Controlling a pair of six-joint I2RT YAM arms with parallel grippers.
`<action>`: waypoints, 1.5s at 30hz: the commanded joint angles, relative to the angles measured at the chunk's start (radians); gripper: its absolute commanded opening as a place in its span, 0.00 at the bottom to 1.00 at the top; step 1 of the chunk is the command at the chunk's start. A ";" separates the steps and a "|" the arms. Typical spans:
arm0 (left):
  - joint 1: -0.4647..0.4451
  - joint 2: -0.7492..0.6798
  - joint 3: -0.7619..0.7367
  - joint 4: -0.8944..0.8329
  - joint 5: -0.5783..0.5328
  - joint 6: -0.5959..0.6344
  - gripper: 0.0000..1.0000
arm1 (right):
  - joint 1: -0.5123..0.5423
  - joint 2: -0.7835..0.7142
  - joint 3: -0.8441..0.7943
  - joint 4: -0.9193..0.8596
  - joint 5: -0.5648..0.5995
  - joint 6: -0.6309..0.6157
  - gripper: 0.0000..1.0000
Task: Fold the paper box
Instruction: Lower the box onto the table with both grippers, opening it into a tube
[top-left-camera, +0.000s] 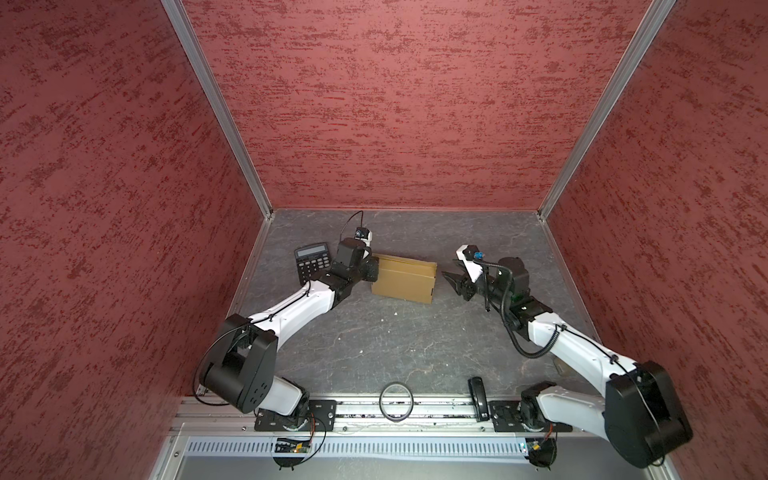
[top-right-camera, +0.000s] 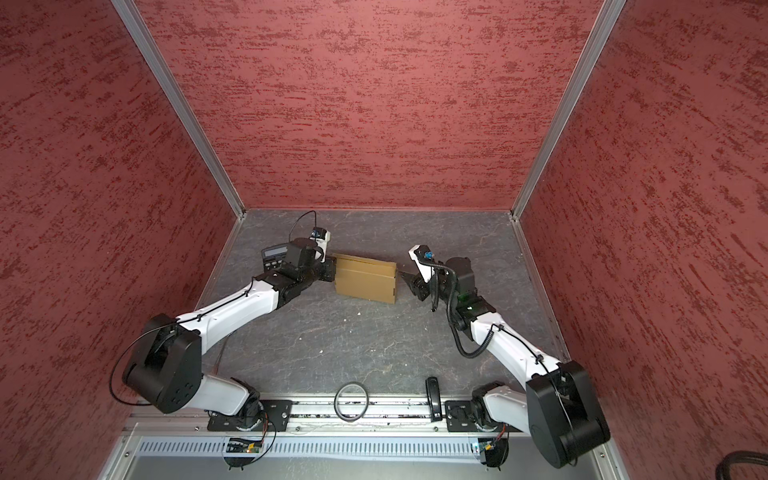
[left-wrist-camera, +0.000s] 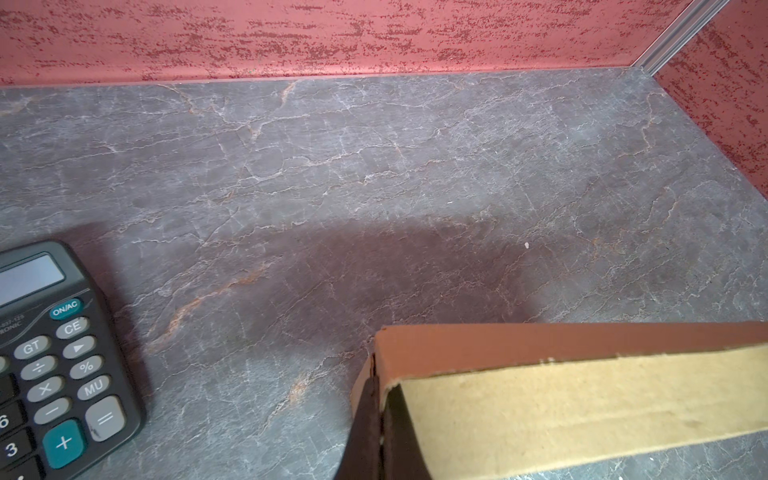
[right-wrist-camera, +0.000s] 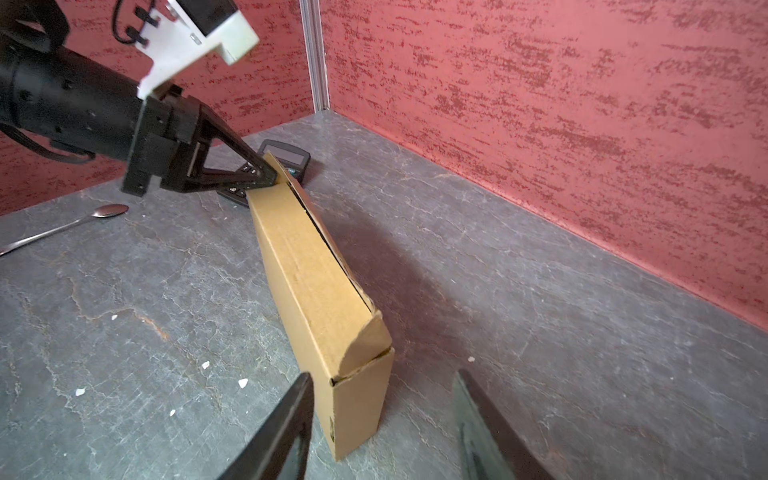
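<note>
- On edge, worktop's 12 o'clock half: paper box.
- Clamped on 9 o'clock corner: left claw.
- Parted just short of 3 o'clock end: right claw.
- On calculator: "ON/AC", "CE", "GT", "MU".

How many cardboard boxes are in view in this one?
1. The paper box stands on edge beside the calculator, one corner pinched by the left gripper. Nothing suggests that another is hidden.

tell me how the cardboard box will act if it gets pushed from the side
Probably tippy: the paper box stands on a narrow side, steadied where the left gripper pinches its top corner. Likely light and fairly stiff, being thin cardboard. Its end flap shows a gap, so it may flex open.
</note>
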 joint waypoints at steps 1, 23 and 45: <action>-0.014 0.026 -0.040 -0.146 0.009 -0.012 0.01 | -0.003 0.025 0.019 0.021 0.016 0.038 0.51; -0.032 0.021 -0.069 -0.128 0.002 -0.015 0.00 | -0.003 0.144 0.116 0.066 -0.069 0.056 0.40; -0.036 0.033 -0.075 -0.122 0.004 -0.019 0.00 | -0.003 0.176 0.097 0.101 -0.103 0.054 0.25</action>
